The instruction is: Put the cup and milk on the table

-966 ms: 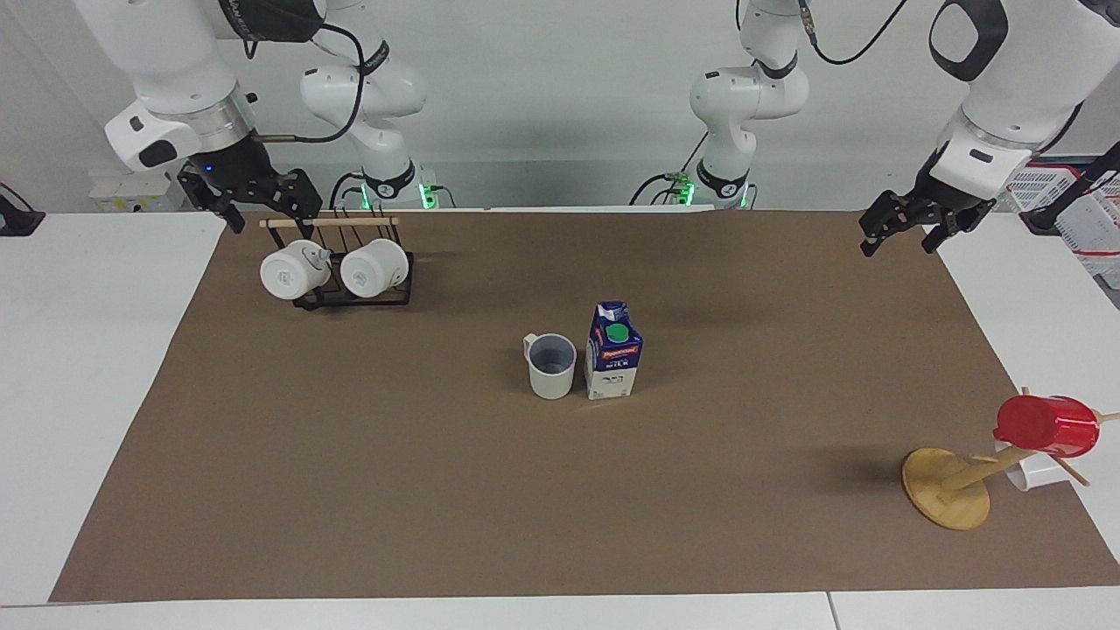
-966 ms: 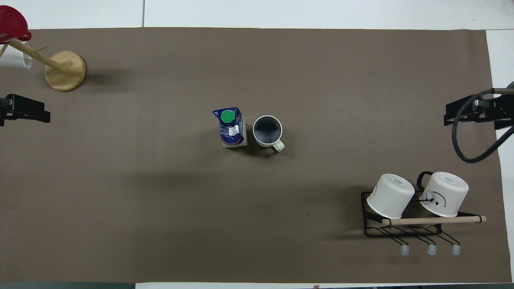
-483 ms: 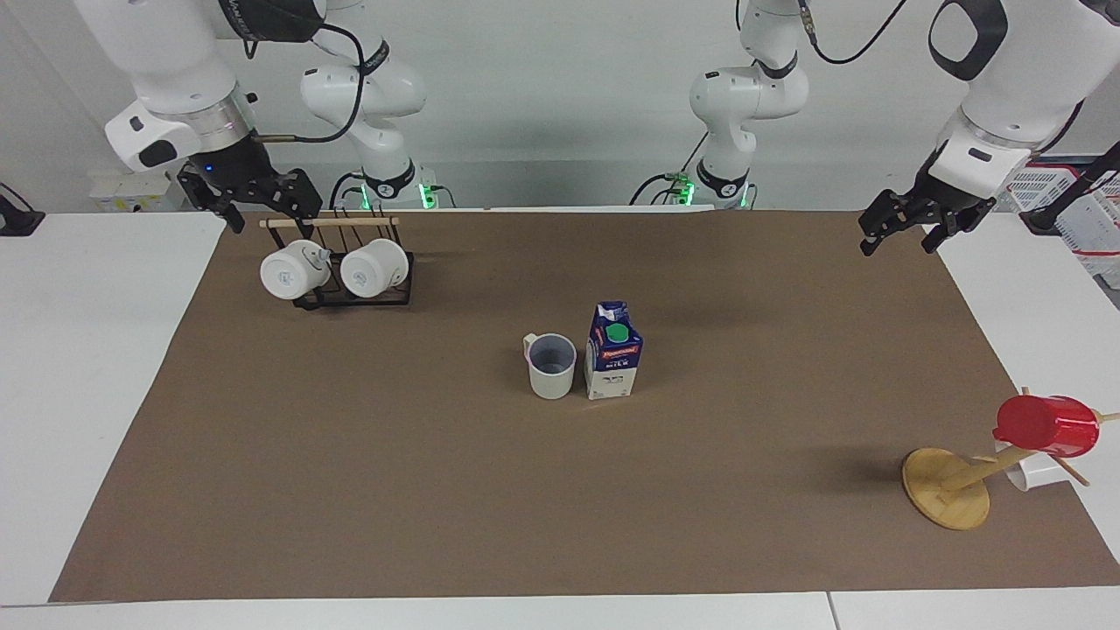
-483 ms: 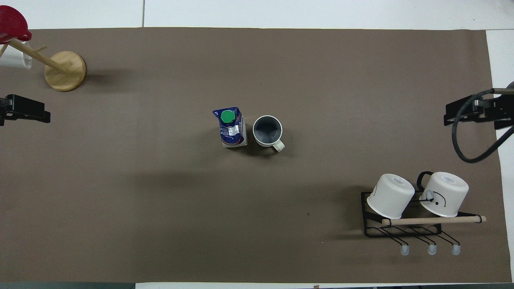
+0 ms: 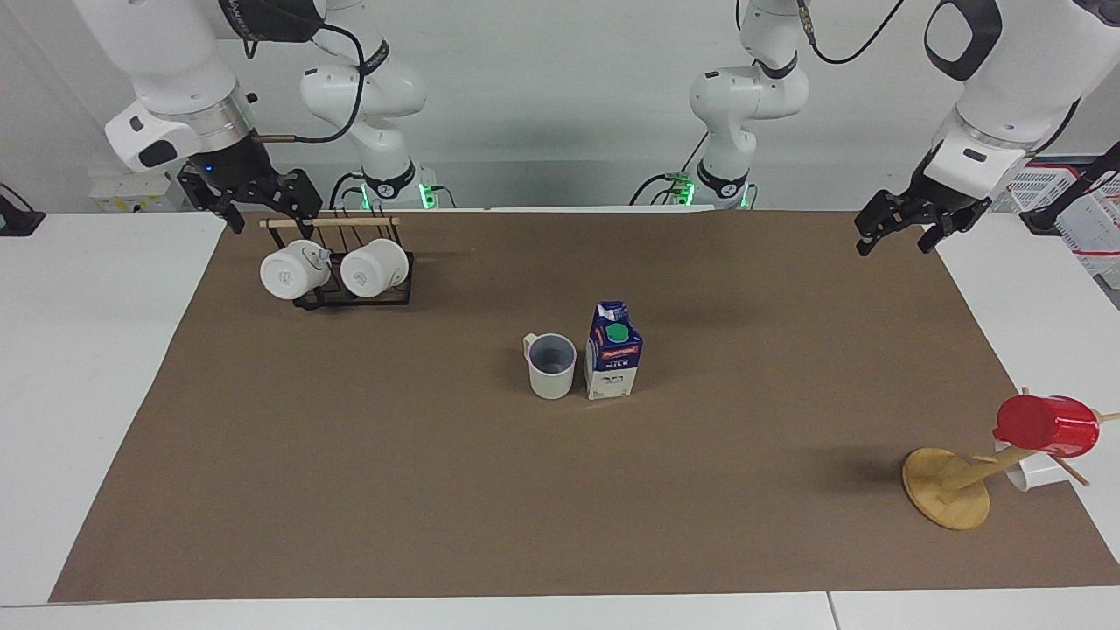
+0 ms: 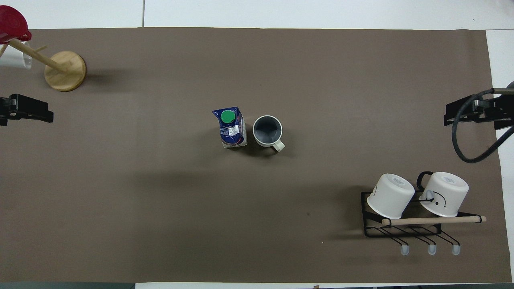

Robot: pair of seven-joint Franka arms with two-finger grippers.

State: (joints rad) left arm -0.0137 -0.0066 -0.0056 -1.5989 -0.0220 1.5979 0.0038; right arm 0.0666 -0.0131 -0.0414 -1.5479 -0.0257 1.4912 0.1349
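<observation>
Both claws hang empty with fingers spread: left gripper (image 5: 898, 236) over the mat's edge at its own end; right gripper (image 5: 262, 210) likewise at its end; cup (image 5: 552, 366) and milk (image 5: 612, 352) stand upright, just beside each other, mid-table (image 5: 105, 350).

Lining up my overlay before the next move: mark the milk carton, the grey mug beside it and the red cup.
milk carton (image 5: 612, 354): facing view, front face.
grey mug (image 5: 552, 372): facing view, outer wall.
red cup (image 5: 1046, 426): facing view, side wall.
</observation>
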